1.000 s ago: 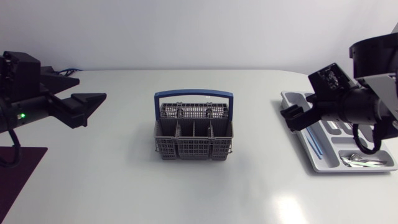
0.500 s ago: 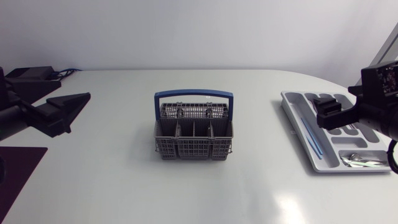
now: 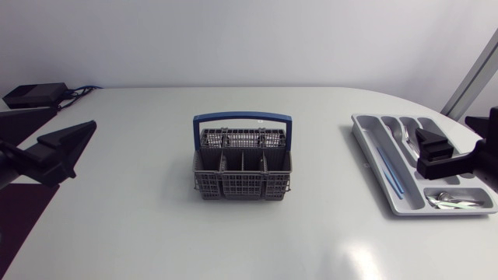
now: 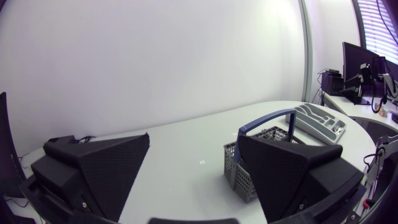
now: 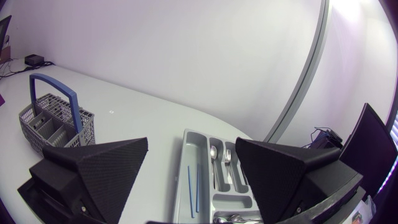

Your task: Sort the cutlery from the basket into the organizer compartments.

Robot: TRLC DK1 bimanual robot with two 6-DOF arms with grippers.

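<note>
Both arms are pulling back toward the table's sides. Left gripper [image 4: 194, 138] is hanging wide open, holding nothing, with the basket [image 4: 231, 163] sitting ahead by one finger. Right gripper [image 5: 191, 141] is gaping too, empty, with the organizer [image 5: 194, 146] lying just ahead.

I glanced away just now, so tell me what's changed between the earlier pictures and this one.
Both arms pulled back outward: the left gripper slid toward its edge of the table, and the right gripper drew back across the organizer toward its own side. Both are open and empty, and nothing was visibly grasped or released. The basket and the organizer stayed put.
</note>
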